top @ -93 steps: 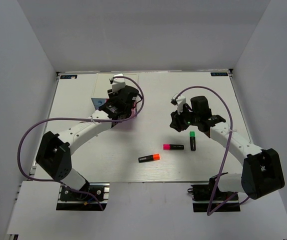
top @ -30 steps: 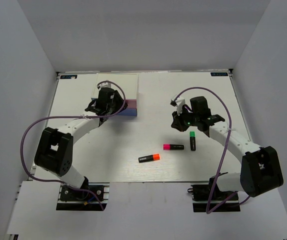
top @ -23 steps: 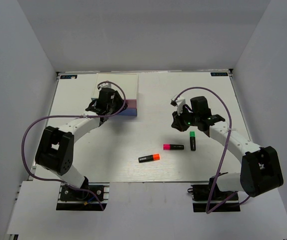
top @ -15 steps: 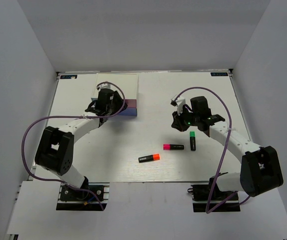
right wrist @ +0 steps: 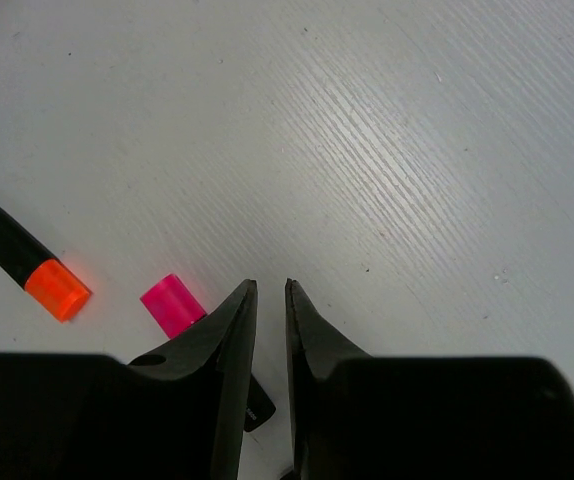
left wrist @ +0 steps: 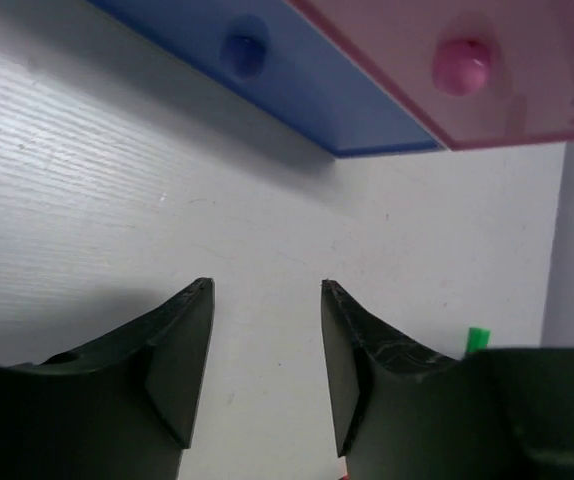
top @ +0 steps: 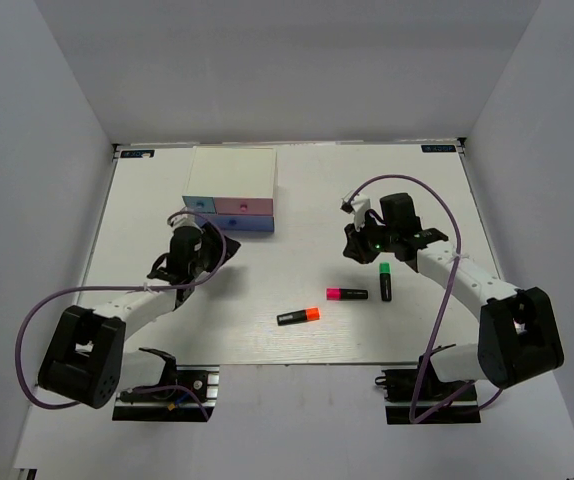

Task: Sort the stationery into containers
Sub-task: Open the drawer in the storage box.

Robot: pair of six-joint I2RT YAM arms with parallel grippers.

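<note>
Three black highlighters lie on the table: orange-ended (top: 298, 316), pink-ended (top: 347, 294) and green-ended (top: 385, 281). The drawer box (top: 232, 168) stands at the back left, with its light-blue (top: 200, 203), pink (top: 244, 205) and darker blue (top: 235, 222) drawer fronts all pushed in. My left gripper (top: 216, 252) hovers just in front of the box, open and empty (left wrist: 265, 290). My right gripper (top: 356, 246) hangs beside the green highlighter, its jaws a narrow gap apart with nothing between (right wrist: 270, 287). The right wrist view shows the orange highlighter (right wrist: 27, 265) and the pink cap (right wrist: 172, 303).
The left wrist view shows the darker blue front (left wrist: 297, 95) and pink front (left wrist: 507, 60) with their knobs, and a green tip (left wrist: 478, 338) at the right. White walls close in the table at the left, right and back.
My left arm has drawn back from the drawer box toward the near left, and the drawer fronts now show uncovered. The right arm and the highlighters have not moved.
</note>
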